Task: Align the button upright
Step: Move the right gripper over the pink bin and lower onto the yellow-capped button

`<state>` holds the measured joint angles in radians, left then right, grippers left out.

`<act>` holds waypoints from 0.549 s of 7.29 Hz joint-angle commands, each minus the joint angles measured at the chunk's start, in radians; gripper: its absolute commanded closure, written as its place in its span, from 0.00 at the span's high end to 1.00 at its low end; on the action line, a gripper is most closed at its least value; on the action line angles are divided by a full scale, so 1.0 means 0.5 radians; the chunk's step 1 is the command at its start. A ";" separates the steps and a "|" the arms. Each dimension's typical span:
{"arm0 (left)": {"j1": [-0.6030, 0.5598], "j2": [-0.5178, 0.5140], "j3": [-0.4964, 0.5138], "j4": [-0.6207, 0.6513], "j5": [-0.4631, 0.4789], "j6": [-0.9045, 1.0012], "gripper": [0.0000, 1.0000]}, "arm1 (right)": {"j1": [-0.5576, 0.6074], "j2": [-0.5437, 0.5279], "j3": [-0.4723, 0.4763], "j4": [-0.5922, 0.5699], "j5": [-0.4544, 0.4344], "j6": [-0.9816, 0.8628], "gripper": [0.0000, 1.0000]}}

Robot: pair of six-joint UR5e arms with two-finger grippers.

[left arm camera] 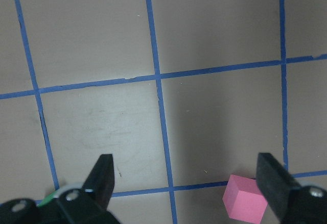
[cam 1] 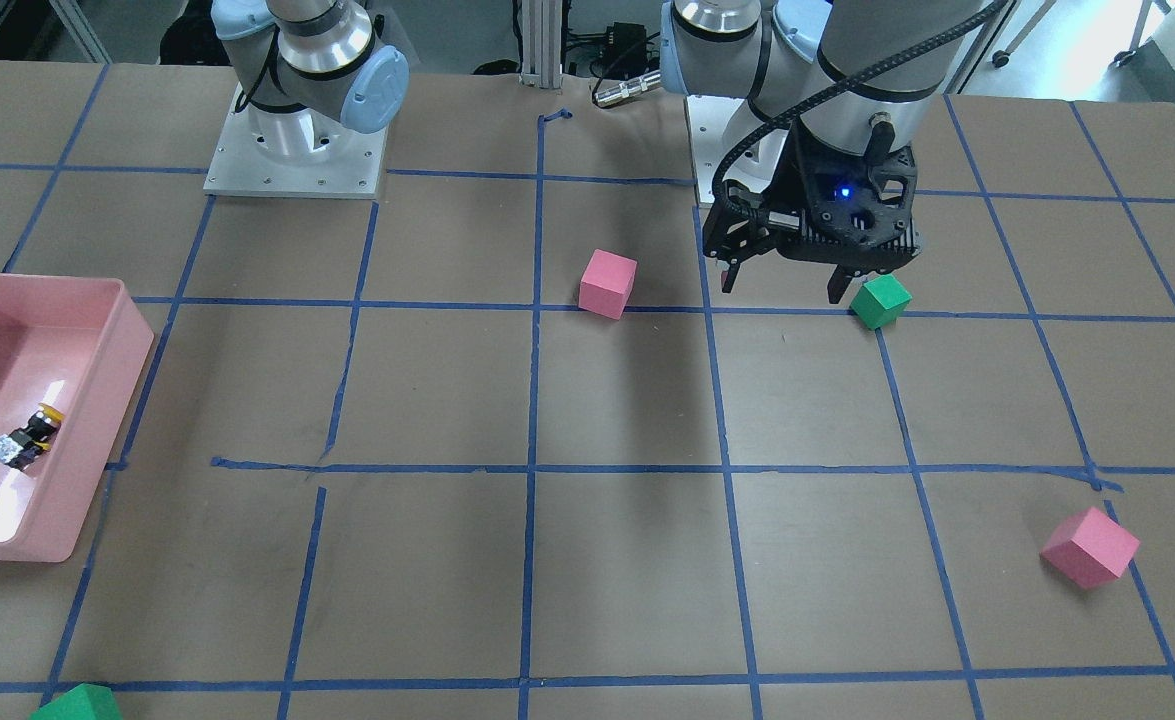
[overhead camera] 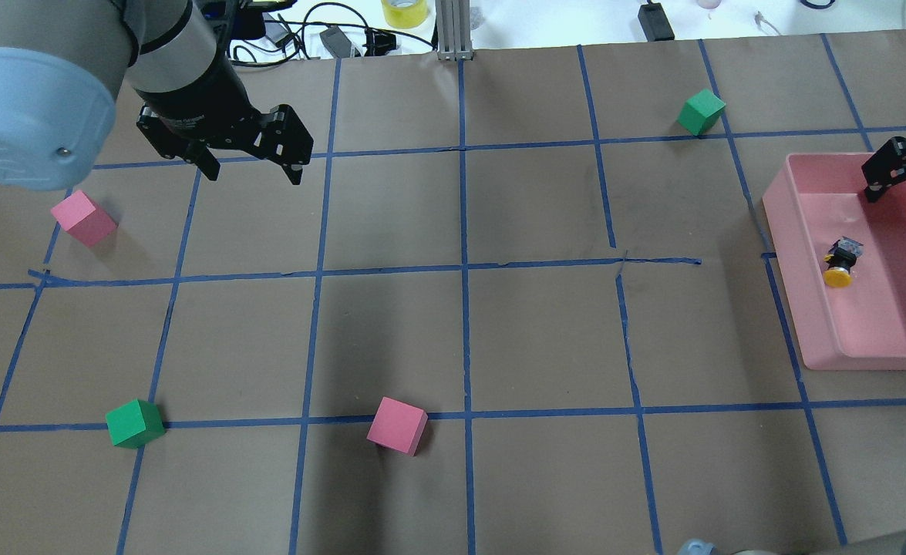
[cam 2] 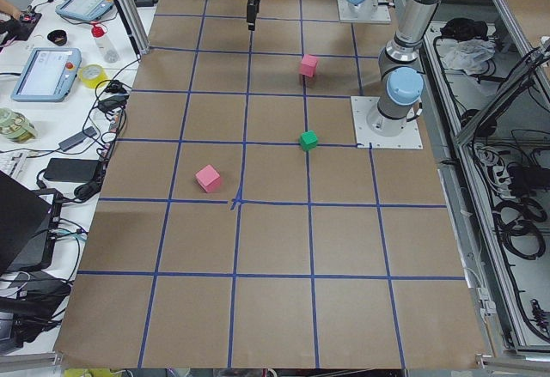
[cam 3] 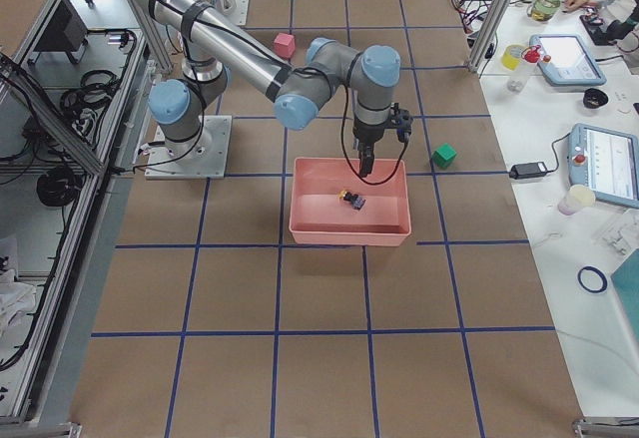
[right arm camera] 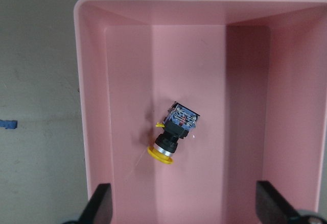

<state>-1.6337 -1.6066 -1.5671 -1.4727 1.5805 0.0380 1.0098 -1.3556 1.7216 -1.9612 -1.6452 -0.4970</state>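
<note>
The button (right arm camera: 171, 132) has a yellow cap, a black body and a blue/silver base, and it lies on its side on the floor of the pink tray (right arm camera: 92, 106). It also shows in the overhead view (overhead camera: 840, 264) and the front view (cam 1: 29, 437). My right gripper (right arm camera: 186, 208) is open and empty and hovers above the tray, with the button a little ahead of its fingers and untouched. My left gripper (overhead camera: 252, 171) is open and empty, high over the table's far left part, also seen in its wrist view (left arm camera: 186, 183).
The pink tray (overhead camera: 788, 231) stands in the table's right part. Pink cubes (overhead camera: 83, 218) (overhead camera: 397, 425) and green cubes (overhead camera: 135, 423) (overhead camera: 702, 112) lie scattered on the brown, blue-taped table. A pink cube (left arm camera: 244, 205) lies below the left gripper.
</note>
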 commanded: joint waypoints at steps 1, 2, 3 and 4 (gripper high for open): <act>0.000 0.001 -0.004 0.000 -0.001 -0.002 1.00 | -0.065 0.121 0.091 -0.118 0.020 0.073 1.00; 0.000 -0.002 -0.004 0.000 -0.001 -0.002 1.00 | -0.068 0.201 0.091 -0.152 0.017 0.228 1.00; 0.000 0.001 -0.004 0.000 -0.001 -0.002 1.00 | -0.068 0.247 0.097 -0.155 0.017 0.409 1.00; 0.000 0.001 -0.004 0.000 -0.001 -0.002 1.00 | -0.068 0.305 0.115 -0.164 0.014 0.414 1.00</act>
<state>-1.6337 -1.6065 -1.5692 -1.4727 1.5800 0.0369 0.9765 -1.2391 1.7706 -2.0358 -1.6371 -0.3324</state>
